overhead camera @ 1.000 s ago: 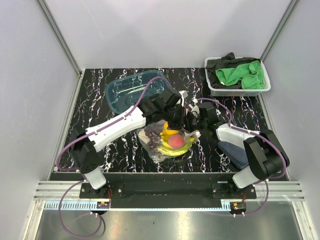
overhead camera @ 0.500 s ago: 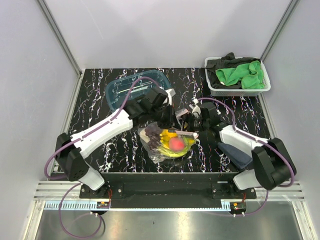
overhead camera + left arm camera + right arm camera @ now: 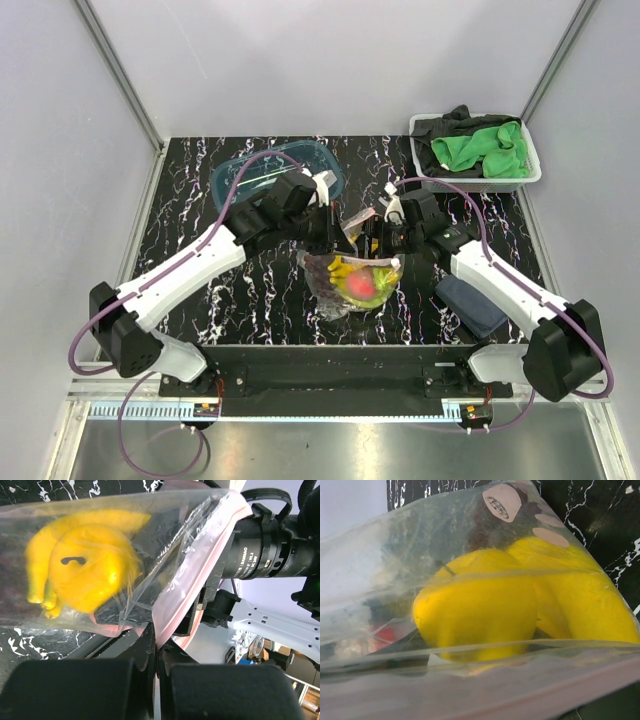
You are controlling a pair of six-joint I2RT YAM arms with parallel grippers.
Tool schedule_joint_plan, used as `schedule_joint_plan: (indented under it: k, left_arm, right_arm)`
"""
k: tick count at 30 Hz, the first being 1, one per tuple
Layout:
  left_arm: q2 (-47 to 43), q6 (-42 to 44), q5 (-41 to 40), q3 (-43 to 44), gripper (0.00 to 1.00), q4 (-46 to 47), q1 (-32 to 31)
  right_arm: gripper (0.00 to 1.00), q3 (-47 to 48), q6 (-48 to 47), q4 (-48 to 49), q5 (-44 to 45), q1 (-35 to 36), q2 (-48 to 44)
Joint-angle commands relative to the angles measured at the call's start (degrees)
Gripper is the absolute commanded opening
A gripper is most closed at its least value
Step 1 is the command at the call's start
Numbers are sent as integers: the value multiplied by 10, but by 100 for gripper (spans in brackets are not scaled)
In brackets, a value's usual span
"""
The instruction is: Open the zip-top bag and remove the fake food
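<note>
Clear zip-top bag (image 3: pixel 172 542) pinched at its pink edge by closed left pincer (image 3: pixel 155 642)

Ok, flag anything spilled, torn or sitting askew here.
Nothing spilled or torn that I can see. The zip-top bag is crumpled and lifted by its pink zip edge, pinched in the left gripper, with the fake food heaped inside.
</note>
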Motion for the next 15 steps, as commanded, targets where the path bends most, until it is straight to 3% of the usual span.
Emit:
schedule_joint_plan:
  k: [1,5,15]
  left_arm:
    - [-53,2,-9,6,0,-15,21]
    - [-53,-15,33,23,0,22,19]
    - [-41,-28,17,55,0,28,15]
  right_arm:
    - [8,23,-20,-68,22,6,-23]
    - [8,21,3,-42,10,28,-13]
    - [8,36,-18,-63,45,66,-17]
